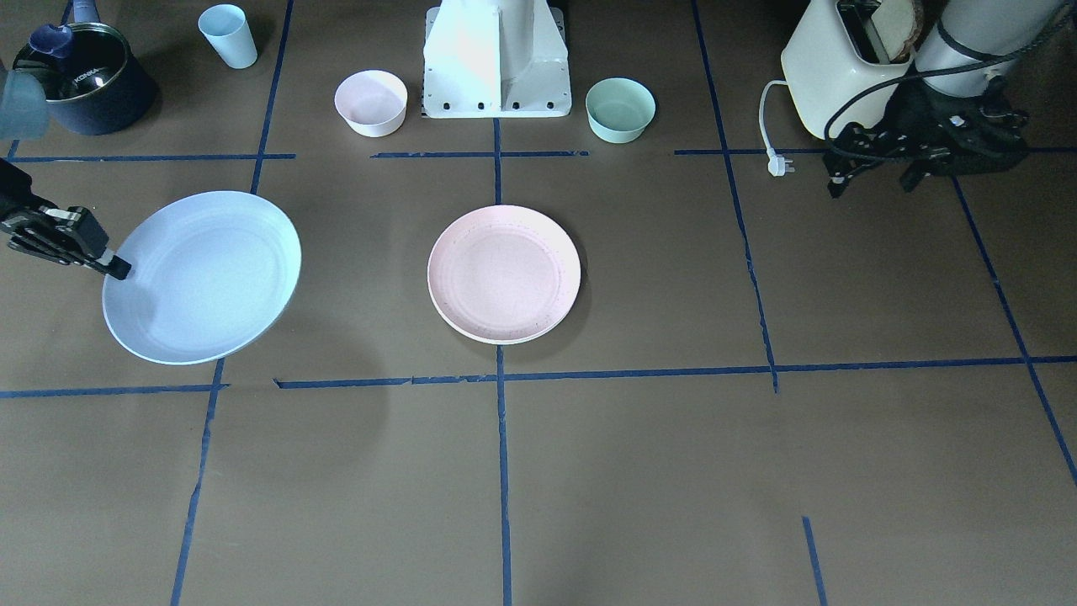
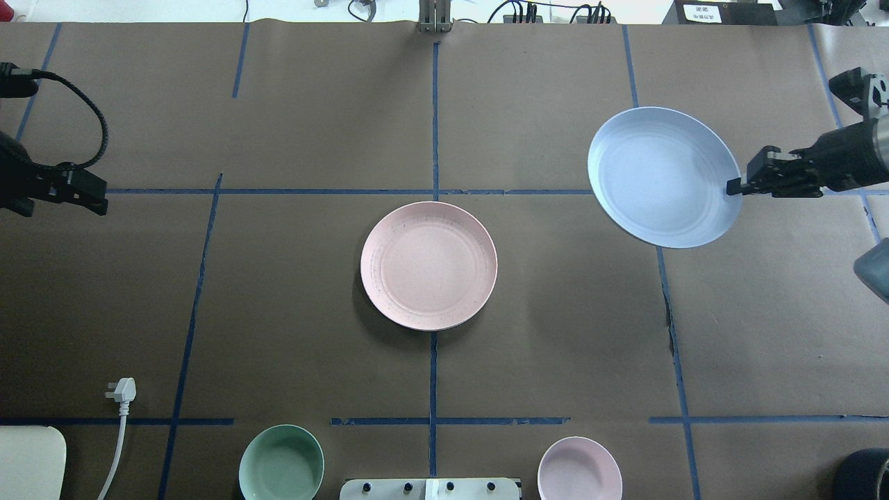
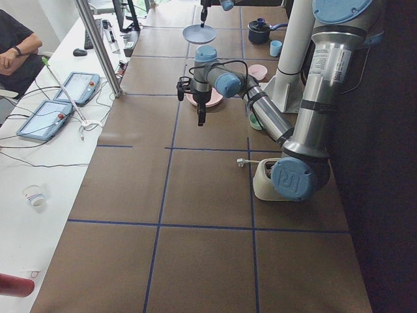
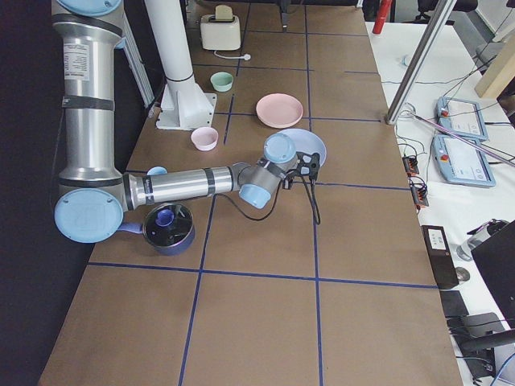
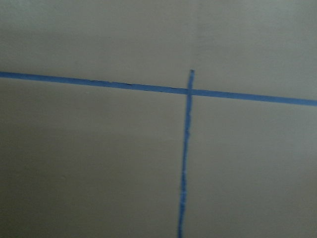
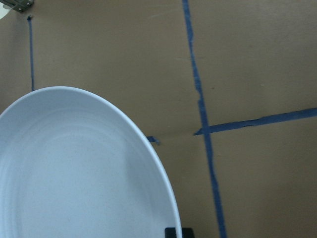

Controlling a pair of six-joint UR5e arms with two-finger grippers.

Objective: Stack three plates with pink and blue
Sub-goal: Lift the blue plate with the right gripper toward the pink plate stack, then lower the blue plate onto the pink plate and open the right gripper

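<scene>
Surface: a table [image 1: 673, 471] covered in brown paper, marked into squares with blue tape [image 1: 503, 471]. Along the robot's edge stand a small pink bowl [image 1: 370, 103], a green bowl [image 1: 620, 109], a white toaster [image 1: 833, 76] with its plug [image 1: 780, 164] lying loose, a dark pot [image 1: 84, 88] and a pale blue cup [image 1: 227, 35]. Beyond the far edge runs a white bench [image 3: 39, 163] with cables and two tablet-like controllers [image 3: 49, 117]; a seated person [image 3: 16, 45] is half in view.

The pink plate [image 2: 428, 265] lies flat at the table's middle, on a tape line. The blue plate [image 2: 663, 177] is well apart from it, on the robot's right, tilted and raised off the paper (its shadow falls separately below). The right gripper [image 2: 733, 186] is clamped on its rim.

The left gripper [image 2: 103, 198] hangs over bare paper on the robot's left; its jaws stand wide open.

Hard to read: the pink plate's near edge shows a paler band, and we cannot tell whether something lies beneath it. The right wrist view cuts the blue plate at left and bottom. The left wrist view is blurred, showing only paper and tape. In the right side view the wrist covers part of the blue plate
</scene>
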